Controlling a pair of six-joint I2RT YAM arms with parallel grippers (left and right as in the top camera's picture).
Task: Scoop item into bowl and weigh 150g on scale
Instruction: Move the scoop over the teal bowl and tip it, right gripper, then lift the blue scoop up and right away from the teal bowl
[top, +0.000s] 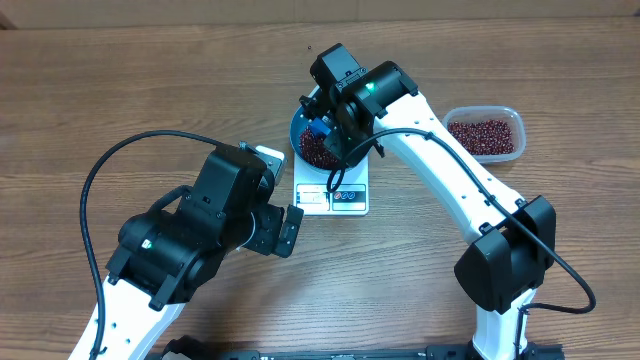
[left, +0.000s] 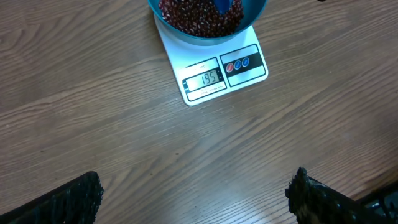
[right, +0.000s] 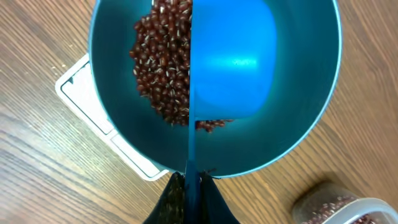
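My right gripper (right: 191, 182) is clamped on the handle of one blue scoop (right: 233, 62). The scoop is inside the one teal bowl (right: 280, 149), which sits on the one white scale (left: 214, 71) and holds a mound of red-brown beans (right: 165, 68). My left gripper (left: 196, 186) hangs spread wide above the table (left: 124, 137), near the scale. One clear tub (top: 485, 108) holds more beans.

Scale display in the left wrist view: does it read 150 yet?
No, the display on the white scale reads 195, with the teal bowl of red-brown beans sitting on it.
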